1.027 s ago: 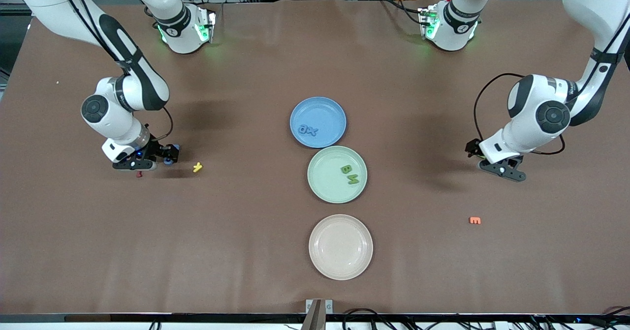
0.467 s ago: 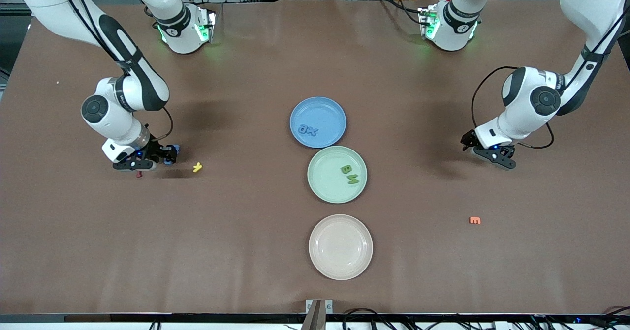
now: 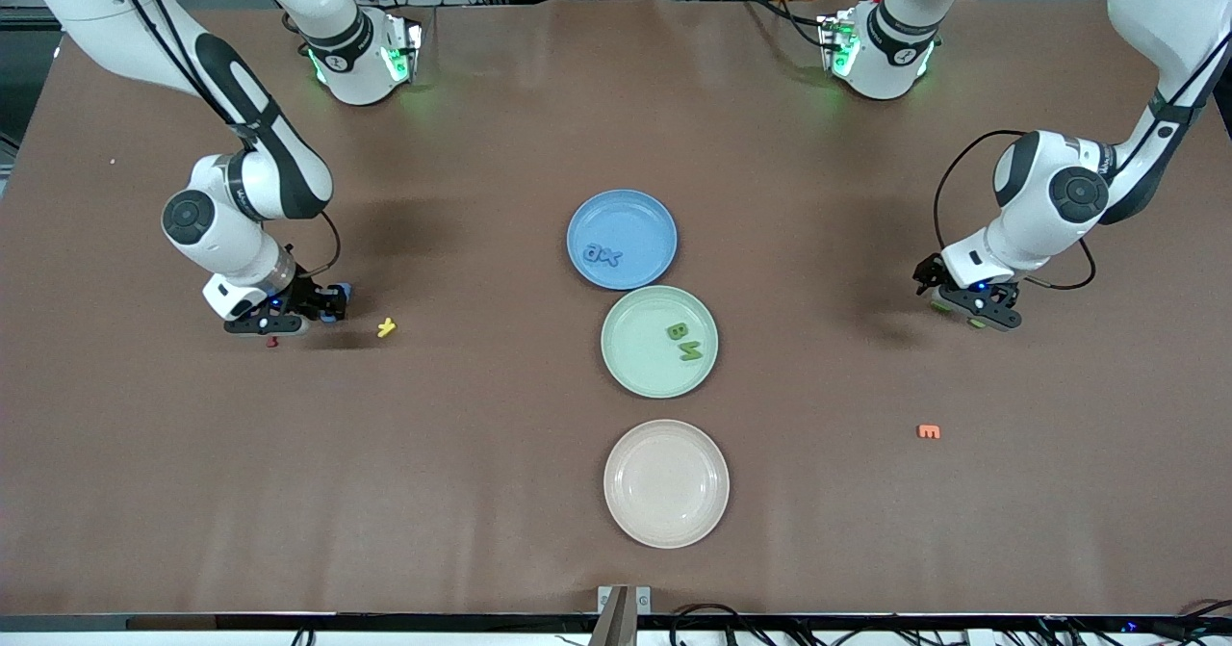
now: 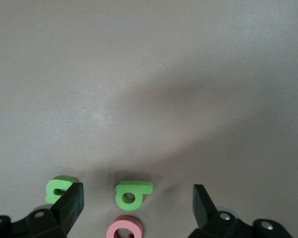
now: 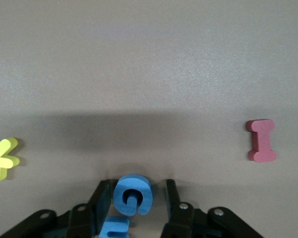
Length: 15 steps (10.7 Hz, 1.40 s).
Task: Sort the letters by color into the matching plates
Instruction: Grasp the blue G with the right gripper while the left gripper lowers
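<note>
My right gripper is low at the table toward the right arm's end, open, its fingers on either side of a blue letter G. One finger touches the G and the other stands a little off. A second blue letter lies beside it. My left gripper is open wide, low over a green letter. A pink letter and another green letter lie close by. The blue plate holds blue letters. The mint green plate holds green letters. The cream plate holds nothing.
A yellow letter and a red letter I lie beside my right gripper. An orange letter lies nearer the front camera than my left gripper. The three plates stand in a row down the table's middle.
My left gripper has come down lower over the green letters. My right gripper has stayed almost still at the blue letters.
</note>
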Each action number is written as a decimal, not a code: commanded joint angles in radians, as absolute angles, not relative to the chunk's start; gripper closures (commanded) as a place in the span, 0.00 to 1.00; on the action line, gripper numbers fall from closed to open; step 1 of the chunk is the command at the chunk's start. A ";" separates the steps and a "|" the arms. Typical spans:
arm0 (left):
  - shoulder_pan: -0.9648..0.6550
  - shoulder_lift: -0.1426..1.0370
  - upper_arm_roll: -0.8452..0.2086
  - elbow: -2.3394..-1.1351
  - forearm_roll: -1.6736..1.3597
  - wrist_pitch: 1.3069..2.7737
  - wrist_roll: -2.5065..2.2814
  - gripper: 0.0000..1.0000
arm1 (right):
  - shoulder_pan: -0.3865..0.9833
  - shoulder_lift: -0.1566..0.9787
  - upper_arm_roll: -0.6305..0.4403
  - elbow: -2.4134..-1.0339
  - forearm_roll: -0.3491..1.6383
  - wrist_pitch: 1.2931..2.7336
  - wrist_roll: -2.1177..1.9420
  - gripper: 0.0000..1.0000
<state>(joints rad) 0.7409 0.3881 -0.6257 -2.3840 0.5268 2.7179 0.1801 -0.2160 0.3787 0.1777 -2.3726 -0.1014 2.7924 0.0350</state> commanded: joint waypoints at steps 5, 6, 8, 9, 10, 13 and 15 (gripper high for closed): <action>0.765 0.419 -0.638 -2.385 0.552 2.738 0.158 0.02 | -0.235 0.393 0.190 -2.358 -0.110 2.798 0.023 0.71; 0.768 0.419 -0.638 -2.385 0.552 2.738 0.158 0.05 | -0.233 0.393 0.190 -2.358 -0.110 2.798 0.023 0.72; 0.779 0.436 -0.635 -2.384 0.552 2.738 0.160 0.10 | -0.226 0.384 0.190 -2.355 -0.109 2.787 0.029 0.73; 0.779 0.440 -0.632 -2.378 0.554 2.738 0.163 0.10 | -0.213 0.371 0.187 -2.355 -0.095 2.775 0.038 0.74; 0.779 0.442 -0.632 -2.378 0.554 2.738 0.163 0.10 | -0.189 0.347 0.178 -2.349 -0.089 2.731 0.073 0.74; 0.785 0.449 -0.632 -2.378 0.552 2.738 0.163 0.15 | -0.108 0.305 0.175 -2.330 -0.087 2.642 0.214 0.74; 0.785 0.456 -0.630 -2.376 0.552 2.738 0.161 0.21 | -0.031 0.304 0.175 -2.326 -0.072 2.642 0.334 0.74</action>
